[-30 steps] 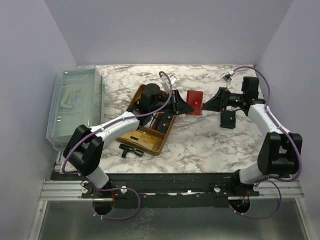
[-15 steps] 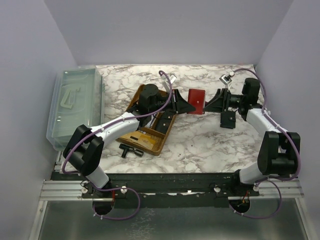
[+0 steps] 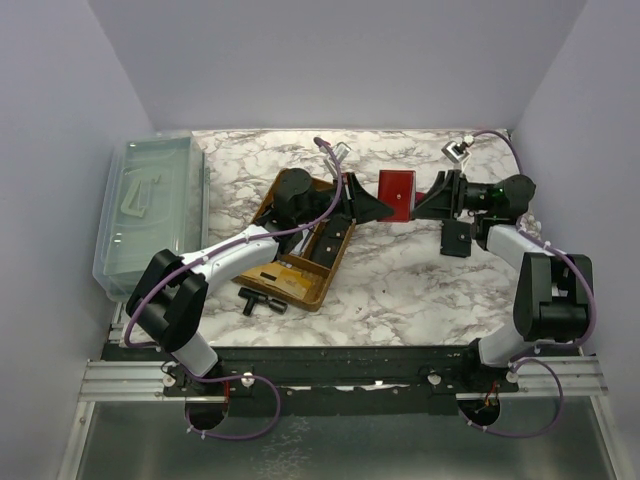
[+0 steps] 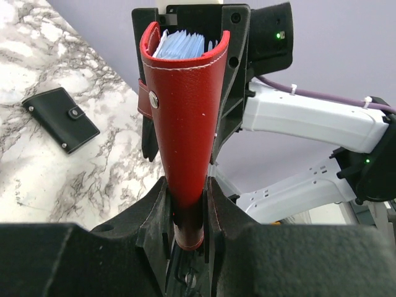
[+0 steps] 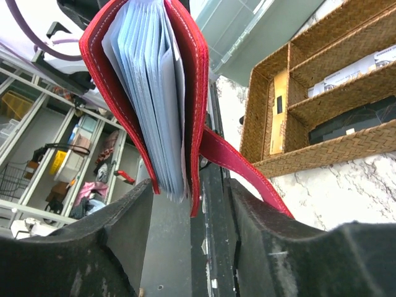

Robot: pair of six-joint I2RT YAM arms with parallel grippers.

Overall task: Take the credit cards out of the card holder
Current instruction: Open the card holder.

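Left claw [image 3: 384,207] clamped; right claw [image 3: 417,207] parted, tips facing.

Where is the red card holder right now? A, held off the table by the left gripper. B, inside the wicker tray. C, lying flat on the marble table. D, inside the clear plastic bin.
A: the left gripper is clamped on the closed end of the red card holder, raised above the table, its open end facing the right gripper.

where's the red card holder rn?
Top view: the red card holder is held mid-table toward the back, pinched by the left tool, its open end between the right tool's fingers.
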